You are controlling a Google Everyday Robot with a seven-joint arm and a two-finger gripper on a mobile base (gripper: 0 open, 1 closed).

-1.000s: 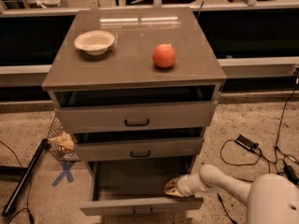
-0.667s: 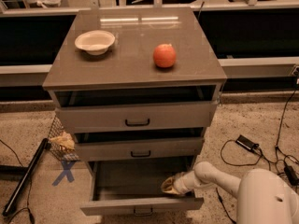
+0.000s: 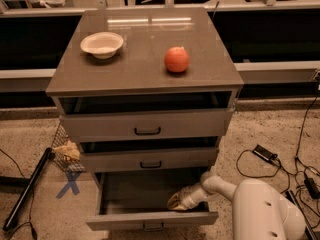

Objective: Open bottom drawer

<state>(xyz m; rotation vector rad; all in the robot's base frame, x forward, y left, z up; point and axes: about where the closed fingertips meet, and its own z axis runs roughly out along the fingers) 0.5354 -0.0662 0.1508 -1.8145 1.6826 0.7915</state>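
The bottom drawer (image 3: 150, 220) of the grey-brown cabinet is pulled far out; its plain grey inside shows and its small black handle (image 3: 153, 227) sits at the lower frame edge. My gripper (image 3: 175, 203) reaches from the white arm (image 3: 260, 209) at the right into the drawer, low against the inner side of its front panel, right of the middle. The mid-sized drawer (image 3: 150, 159) and the tall top drawer (image 3: 147, 125) above stand slightly out.
A white bowl (image 3: 102, 44) and a red-orange fruit (image 3: 177, 59) sit on the cabinet top. A wire basket with crumpled paper (image 3: 66, 151), a black pole (image 3: 27, 189) and a blue floor cross (image 3: 69, 184) lie left. Cables and a black box (image 3: 265, 153) lie right.
My gripper has slid to the left inside the bottom drawer, along its front panel. The drawer stands as far out as before.
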